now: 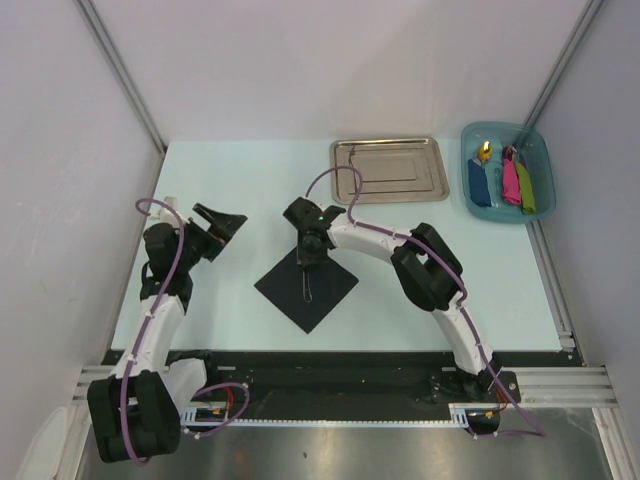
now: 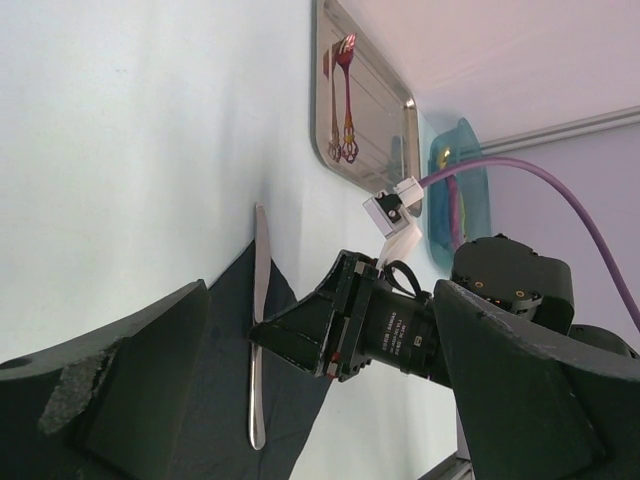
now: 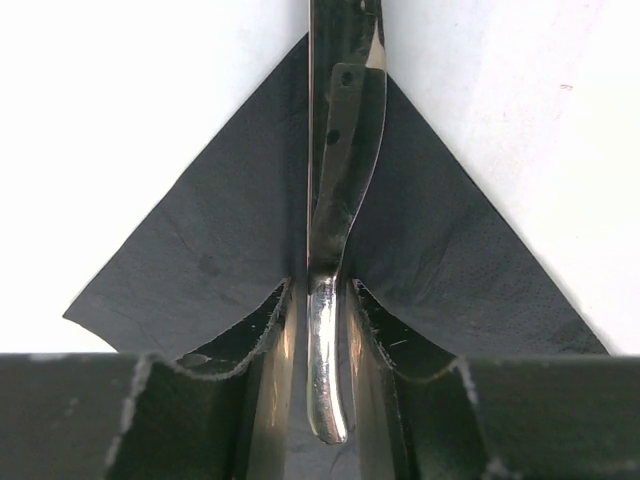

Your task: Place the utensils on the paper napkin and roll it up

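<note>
The black paper napkin (image 1: 330, 285) lies as a diamond on the table in front of the arms. One slim silvery utensil (image 1: 308, 292) lies along its diagonal. My right gripper (image 1: 310, 258) points down over the napkin, its jaws close on either side of the utensil's shaft (image 3: 345, 120); the napkin (image 3: 200, 250) spreads beneath. The left wrist view shows the same utensil (image 2: 258, 270), the napkin (image 2: 229, 379) and the right gripper (image 2: 290, 335). A second utensil, a fork (image 2: 347, 90), lies in the steel tray (image 1: 400, 165). My left gripper (image 1: 222, 225) is open and empty, left of the napkin.
The steel tray sits at the back centre-right. A teal bin (image 1: 540, 140) holding blue, pink and green items stands at the back right corner. White walls close in the table on the left, back and right.
</note>
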Motion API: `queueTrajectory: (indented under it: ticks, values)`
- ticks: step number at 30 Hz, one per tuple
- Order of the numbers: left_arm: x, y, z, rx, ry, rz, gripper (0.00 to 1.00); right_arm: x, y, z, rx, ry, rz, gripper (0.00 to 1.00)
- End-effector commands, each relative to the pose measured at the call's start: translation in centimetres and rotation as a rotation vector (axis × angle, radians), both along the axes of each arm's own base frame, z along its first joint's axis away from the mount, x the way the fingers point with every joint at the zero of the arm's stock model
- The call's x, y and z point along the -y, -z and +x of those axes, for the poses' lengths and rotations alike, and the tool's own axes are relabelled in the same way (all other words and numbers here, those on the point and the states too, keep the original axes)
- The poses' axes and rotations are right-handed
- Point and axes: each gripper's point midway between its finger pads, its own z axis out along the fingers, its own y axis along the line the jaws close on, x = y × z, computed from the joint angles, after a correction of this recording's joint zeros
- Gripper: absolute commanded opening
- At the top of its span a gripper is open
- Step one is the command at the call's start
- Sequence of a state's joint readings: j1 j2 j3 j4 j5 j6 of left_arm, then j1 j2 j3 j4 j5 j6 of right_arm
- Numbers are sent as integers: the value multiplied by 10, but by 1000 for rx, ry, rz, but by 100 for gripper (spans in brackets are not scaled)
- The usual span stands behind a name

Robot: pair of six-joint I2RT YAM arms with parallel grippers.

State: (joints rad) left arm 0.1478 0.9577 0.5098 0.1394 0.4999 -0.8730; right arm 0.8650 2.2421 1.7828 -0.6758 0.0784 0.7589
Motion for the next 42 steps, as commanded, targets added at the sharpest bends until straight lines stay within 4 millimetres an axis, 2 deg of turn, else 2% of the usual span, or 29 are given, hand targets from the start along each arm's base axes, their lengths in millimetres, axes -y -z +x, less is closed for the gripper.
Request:
queueTrajectory:
  ticks: [1,5,6,10,13,14,16,17,20,21,22,23,24,26,30,31,35,42]
  values:
    - [-6,-6,5,12,-13,19,100,2,-23,17,43,24,27,32]
    - [-5,-18,7,42,7,36,100,2,-56,28,118,-11,58,41]
    - [-5,-20,8,52,11,47,100,0,-66,32,143,-25,72,48]
    - [-2,-33,6,93,43,72,100,2,-120,49,285,-133,129,59]
    - [-2,-42,6,127,52,91,100,13,-149,75,375,-235,181,62]
    - [-2,-47,7,142,52,96,100,26,-156,92,389,-234,201,63]
    - [-2,-49,8,150,56,105,100,40,-171,116,444,-246,209,68]
    - [-3,-52,9,157,53,110,100,60,-165,138,450,-209,186,68]
    - [-3,-52,10,157,56,115,100,82,-163,178,498,-192,148,67]
    - [-3,-51,11,155,55,116,100,96,-160,195,503,-164,134,65]
    - [-4,-49,11,150,56,117,100,101,-158,203,510,-173,124,65]
    - [-3,-48,11,147,59,116,100,104,-175,214,539,-162,123,64]
    - [-3,-48,12,146,59,117,100,113,-153,226,510,-146,101,62]
    - [-3,-47,12,146,63,117,100,121,-151,239,539,-138,64,62]
    - [-3,-45,14,139,64,119,100,125,-135,253,546,-148,35,59]
    - [-4,-44,15,135,61,120,100,127,-121,256,529,-147,29,58]
    - [-3,-44,16,134,70,121,100,132,-95,266,507,-136,0,55]
    - [-3,-39,17,121,69,119,100,141,-66,272,494,-114,-32,53]
